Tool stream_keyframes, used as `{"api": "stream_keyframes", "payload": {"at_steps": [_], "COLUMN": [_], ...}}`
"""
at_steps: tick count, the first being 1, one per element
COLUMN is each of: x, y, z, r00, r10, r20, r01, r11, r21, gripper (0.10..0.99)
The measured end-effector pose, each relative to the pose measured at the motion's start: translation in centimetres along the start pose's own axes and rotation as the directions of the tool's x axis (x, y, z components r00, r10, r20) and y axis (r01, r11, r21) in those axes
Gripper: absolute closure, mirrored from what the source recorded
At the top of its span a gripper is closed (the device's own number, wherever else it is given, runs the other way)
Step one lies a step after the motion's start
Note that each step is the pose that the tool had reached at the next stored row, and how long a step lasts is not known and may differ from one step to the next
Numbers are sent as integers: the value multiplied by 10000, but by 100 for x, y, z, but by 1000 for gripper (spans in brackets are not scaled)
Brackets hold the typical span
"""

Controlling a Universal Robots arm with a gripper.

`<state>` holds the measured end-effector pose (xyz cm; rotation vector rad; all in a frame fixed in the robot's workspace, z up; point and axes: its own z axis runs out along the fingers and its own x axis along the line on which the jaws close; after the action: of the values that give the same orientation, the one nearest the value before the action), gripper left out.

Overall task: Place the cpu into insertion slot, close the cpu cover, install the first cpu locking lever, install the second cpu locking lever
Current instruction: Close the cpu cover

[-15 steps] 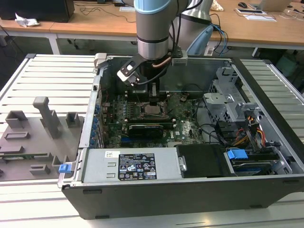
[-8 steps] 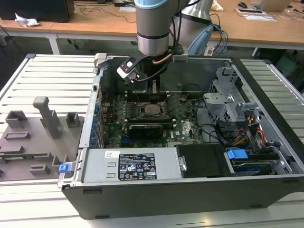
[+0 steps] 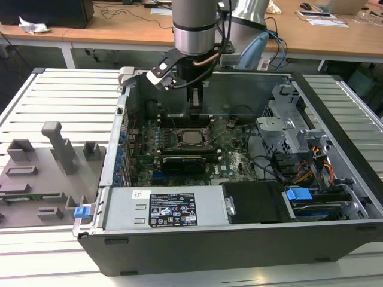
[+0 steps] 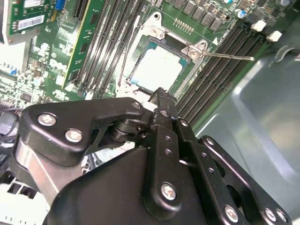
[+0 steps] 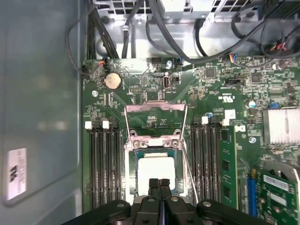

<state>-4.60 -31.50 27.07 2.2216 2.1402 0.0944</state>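
An open computer case (image 3: 197, 248) is carried by the slatted bench (image 3: 66, 95), desks (image 3: 119, 27) behind. The cpu (image 5: 154, 169) is seated silver-face-up; the tool (image 5: 159, 183) is closed, empty.

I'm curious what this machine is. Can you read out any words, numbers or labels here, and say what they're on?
Power-supply label: print too small to read.
Case-wall sticker: print too small to read.
Green-card stickers: barcodes and print, too small to read.
Motherboard markings: white print, too small to read.
Nothing can be quoted with confidence.
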Motion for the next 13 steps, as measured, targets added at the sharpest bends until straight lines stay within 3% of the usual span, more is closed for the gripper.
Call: {"api": "stream_keyframes", "payload": {"at_steps": [2, 6, 13], "x": [1, 1, 0], "y": [19, 165, 208], "z": [-11, 1, 9], "r00": [10000, 10000, 10000], "r10": [16, 18, 19], "r20": [0, 7, 13], "r01": [-16, -18, -20], "r11": [10000, 9999, 9999], "r21": [18, 165, 168], "gripper": [980, 980, 980]}}
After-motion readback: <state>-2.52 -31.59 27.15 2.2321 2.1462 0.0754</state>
